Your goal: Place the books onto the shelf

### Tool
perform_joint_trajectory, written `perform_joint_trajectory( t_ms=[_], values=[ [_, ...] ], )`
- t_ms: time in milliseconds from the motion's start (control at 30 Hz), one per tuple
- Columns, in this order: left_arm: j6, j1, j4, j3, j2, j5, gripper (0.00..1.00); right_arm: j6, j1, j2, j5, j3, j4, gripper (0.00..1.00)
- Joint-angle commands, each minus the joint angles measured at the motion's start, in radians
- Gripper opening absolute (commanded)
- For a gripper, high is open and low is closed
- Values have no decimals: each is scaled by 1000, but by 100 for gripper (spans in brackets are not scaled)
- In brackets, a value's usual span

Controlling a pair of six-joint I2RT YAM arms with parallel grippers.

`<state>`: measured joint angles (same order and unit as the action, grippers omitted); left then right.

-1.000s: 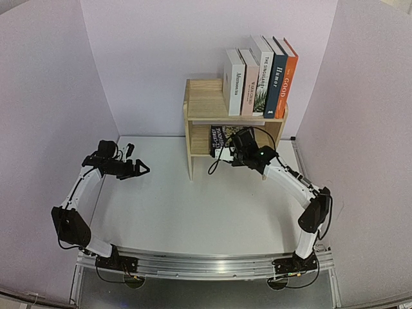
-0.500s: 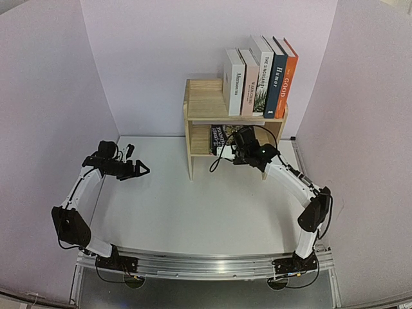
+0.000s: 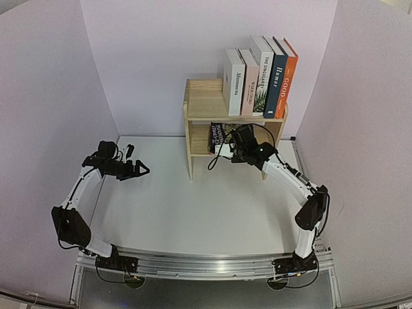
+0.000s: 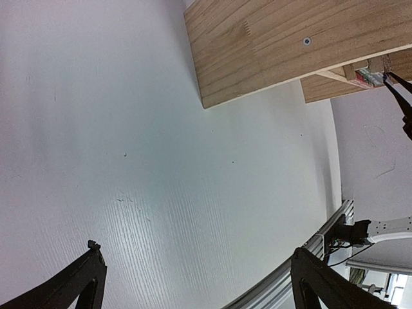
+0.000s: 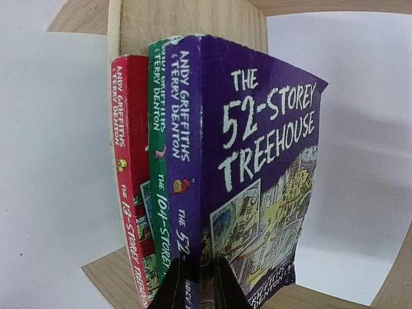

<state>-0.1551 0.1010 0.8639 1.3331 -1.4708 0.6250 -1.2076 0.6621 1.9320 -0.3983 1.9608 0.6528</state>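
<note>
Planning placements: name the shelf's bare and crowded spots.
Bare: top left of the light wooden shelf, between its rim and the white upright book. Crowded: top right, five books; lower tier, where the right hand pinches the purple paperback.

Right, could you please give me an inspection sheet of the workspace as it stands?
Surface: white table, bare between the arms.
Job's things: five books upright on top of the shelf; three paperbacks standing in its lower tier.
Clutter: nothing seen.
Grippers: left gripper open above the table; right gripper pinching the spine of the purple paperback.
Cables: black cable looping from the right wrist.
Surroundings: plain lilac walls on three sides.
</note>
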Motion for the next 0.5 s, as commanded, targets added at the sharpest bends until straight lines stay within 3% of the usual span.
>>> perform_joint_trajectory(
  t_ms=[0,467],
  values=[
    [12,-7,-19,6,25,-2,100,1,-6,5,13,49,-20,9],
    [14,-10,-16,8,17,-1,100,21,3,38,29,88,-37,2]
  ],
)
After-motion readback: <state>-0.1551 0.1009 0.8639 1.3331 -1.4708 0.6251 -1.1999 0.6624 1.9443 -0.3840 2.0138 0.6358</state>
